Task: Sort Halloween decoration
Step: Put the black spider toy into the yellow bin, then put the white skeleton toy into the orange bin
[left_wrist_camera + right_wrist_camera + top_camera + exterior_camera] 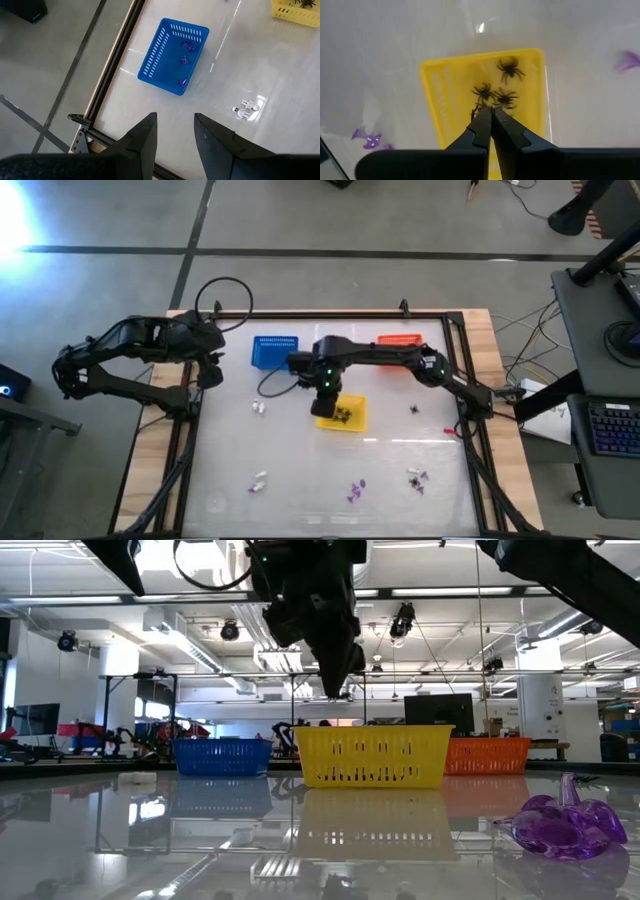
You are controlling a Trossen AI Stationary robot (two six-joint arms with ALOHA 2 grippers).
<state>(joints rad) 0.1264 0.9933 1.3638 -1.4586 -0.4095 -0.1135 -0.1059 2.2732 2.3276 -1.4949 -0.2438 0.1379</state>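
Right gripper [491,116], fingers pinched shut, perhaps holding a black plastic spider, hovers over the yellow plastic basket [436,85]; releasing off-centre could drop it outside. Left gripper [175,131] waits high at the table's left edge, fingers apart, empty.

A blue basket [273,351], a yellow basket [350,414] and an orange basket [399,340] sit on a shiny table [300,480]. A keyboard [612,428] lies off to the side.

This is a robotics lab or open workshop hall. Beyond the table [120,840], at twelve o'clock, the low view shows exposed ceiling ducts [190,645], strip lights, a monitor [432,710] and benches with equipment; a keyboard desk [610,425] stands at three o'clock.
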